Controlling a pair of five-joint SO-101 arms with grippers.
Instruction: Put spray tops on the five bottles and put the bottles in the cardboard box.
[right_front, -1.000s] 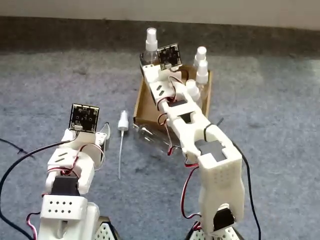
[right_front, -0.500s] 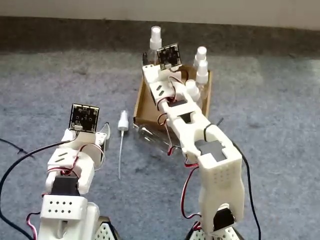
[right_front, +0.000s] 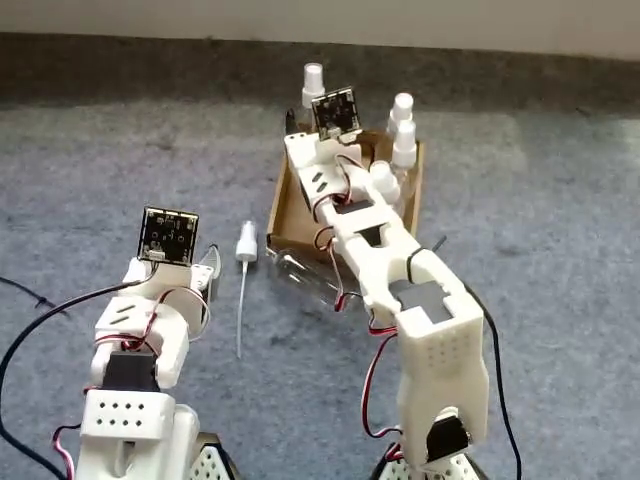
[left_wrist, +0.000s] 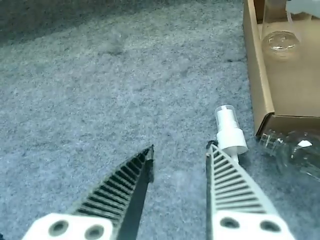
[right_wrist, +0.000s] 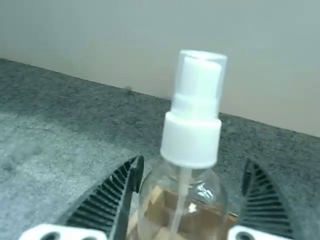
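Left gripper (left_wrist: 181, 148): jaws apart, low over the grey carpet (right_front: 120, 160), nothing between them.
Right gripper (right_wrist: 191, 165): jaws apart, one on each side of a capped bottle (right_wrist: 210, 195) at the cardboard box's (right_front: 280, 200) far corner.
Loose spray top (right_front: 245, 243): flat on the carpet, just beside one left fingertip.
Uncapped bottle (right_front: 300, 272): on its side, against the box's near corner.
Other capped bottles (right_front: 404, 140): three, upright in the box.
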